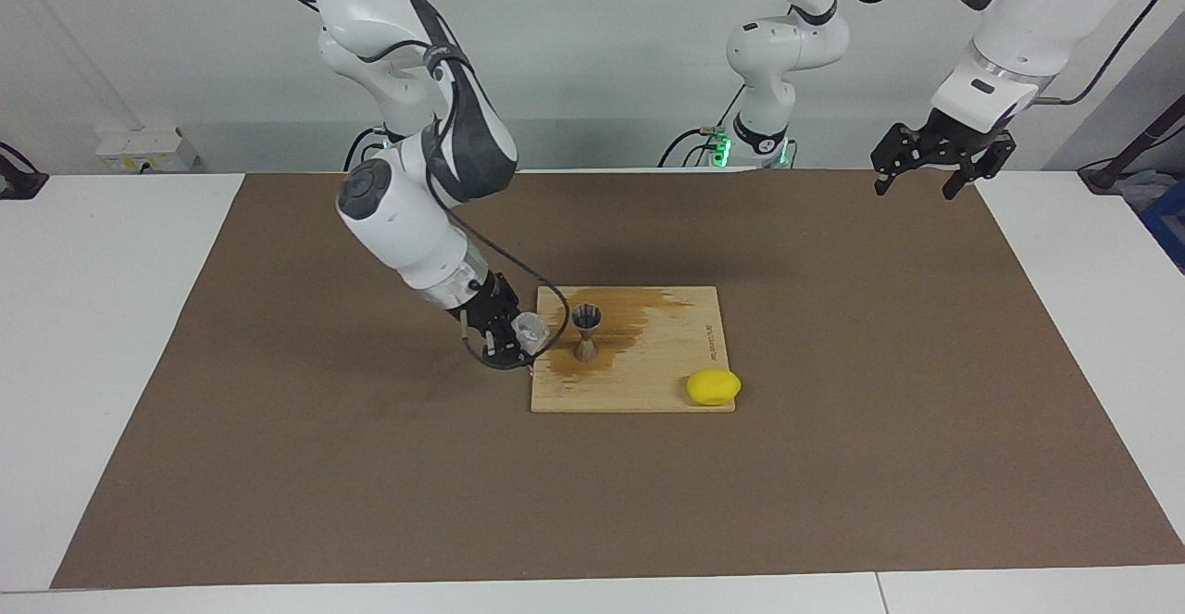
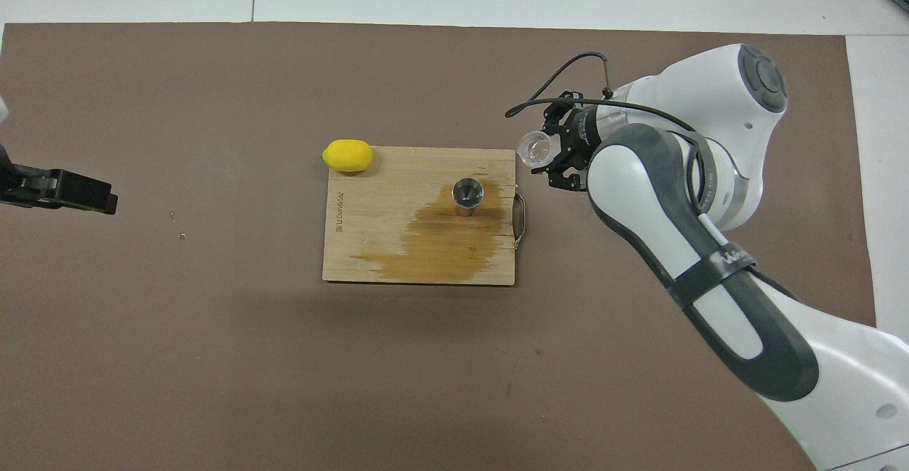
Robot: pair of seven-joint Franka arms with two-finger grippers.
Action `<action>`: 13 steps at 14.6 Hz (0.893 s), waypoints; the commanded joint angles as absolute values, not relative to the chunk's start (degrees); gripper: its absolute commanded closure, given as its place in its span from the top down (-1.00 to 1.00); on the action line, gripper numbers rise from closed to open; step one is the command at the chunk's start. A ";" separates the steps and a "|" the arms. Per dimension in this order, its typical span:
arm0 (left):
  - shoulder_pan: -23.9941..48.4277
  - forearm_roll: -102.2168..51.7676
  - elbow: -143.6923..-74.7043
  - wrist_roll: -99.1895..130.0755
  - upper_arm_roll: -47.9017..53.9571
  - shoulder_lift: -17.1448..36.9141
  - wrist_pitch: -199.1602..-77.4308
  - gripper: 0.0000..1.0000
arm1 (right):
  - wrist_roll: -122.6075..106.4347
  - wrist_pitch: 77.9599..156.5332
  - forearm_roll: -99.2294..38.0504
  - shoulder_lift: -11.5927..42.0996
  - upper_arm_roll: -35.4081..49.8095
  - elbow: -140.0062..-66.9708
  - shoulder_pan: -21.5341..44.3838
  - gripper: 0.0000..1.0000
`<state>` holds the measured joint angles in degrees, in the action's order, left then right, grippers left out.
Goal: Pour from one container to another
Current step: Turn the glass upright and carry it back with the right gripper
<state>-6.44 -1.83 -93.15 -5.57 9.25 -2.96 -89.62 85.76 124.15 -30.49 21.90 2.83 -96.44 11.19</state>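
Right hand (image 1: 507,336): clamped on clear cup (image 1: 530,328), tilted, just off the right-arm edge of the wooden board (image 1: 639,392), beside the metal jigger (image 1: 586,332). Jigger: upright on the board, on a dark wet-looking stain (image 1: 629,332). Lemon (image 1: 713,387): at the board's corner toward the left arm's end. Left hand (image 1: 930,174): fingers wide, empty, waiting over the tabletop's brown mat (image 1: 278,466).

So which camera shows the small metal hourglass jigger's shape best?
The facing view: the small silver-grey metal hourglass jigger stands upright on the stained wooden board, both cones and narrow waist visible. The overhead view looks down on it, showing mainly its round open mouth.
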 commanded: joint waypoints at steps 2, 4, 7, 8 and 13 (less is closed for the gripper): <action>-6.24 -1.23 -94.04 -5.54 9.14 -4.13 -89.03 1.00 | 77.28 125.25 -38.92 19.34 3.52 -103.96 5.55 -0.34; -6.24 -1.23 -94.04 -5.54 9.14 -4.13 -89.03 1.00 | 71.66 124.81 -41.29 19.68 3.52 -106.51 2.74 -0.34; -6.24 -1.23 -94.04 -5.54 9.14 -4.13 -89.03 1.00 | 61.46 123.32 -45.69 20.91 3.52 -109.07 -2.09 -0.34; -6.33 -1.23 -94.04 -5.54 9.14 -4.13 -89.03 1.00 | 59.09 121.57 -45.96 21.53 3.52 -109.07 -3.85 -0.34; -6.33 -1.23 -94.04 -5.54 9.14 -4.13 -89.03 1.00 | 50.02 117.78 -46.85 22.94 3.52 -109.95 -9.84 -0.29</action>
